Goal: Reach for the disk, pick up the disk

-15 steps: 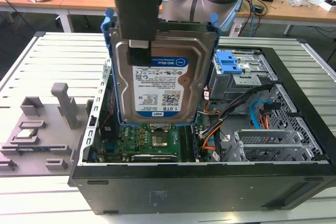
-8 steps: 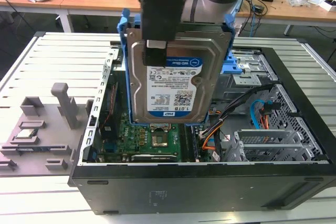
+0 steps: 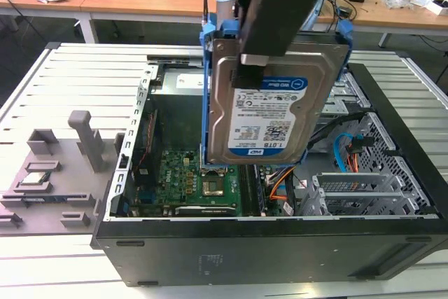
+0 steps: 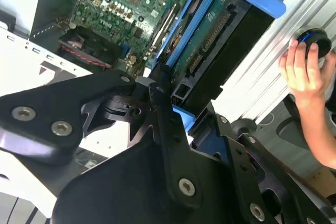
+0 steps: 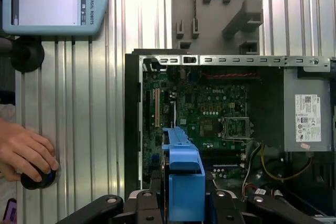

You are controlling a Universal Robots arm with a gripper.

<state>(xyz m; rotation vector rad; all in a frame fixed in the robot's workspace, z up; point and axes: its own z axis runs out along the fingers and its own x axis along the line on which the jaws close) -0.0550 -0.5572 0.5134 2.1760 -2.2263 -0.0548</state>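
Above the open PC case (image 3: 266, 250), the disk (image 3: 269, 113) hangs upright in the air, label side facing the exterior view, blue bracket running along its edges. The gripper (image 3: 253, 61) has its jaws pinched on the disk's top edge, one finger over the label face; disk is clear of the motherboard (image 3: 196, 180) below. In the first wrist view the disk (image 5: 184, 182) shows edge-on betw. the black fingers, w/ the motherboard beyond. Gray fixture block (image 3: 52, 173) sits on the slatted table (image 3: 63, 89) at the exterior view's left, just beside the case. A person's hand (image 5: 23, 150) rests on a black knob (image 5: 37, 178) on the table, well apart from the case
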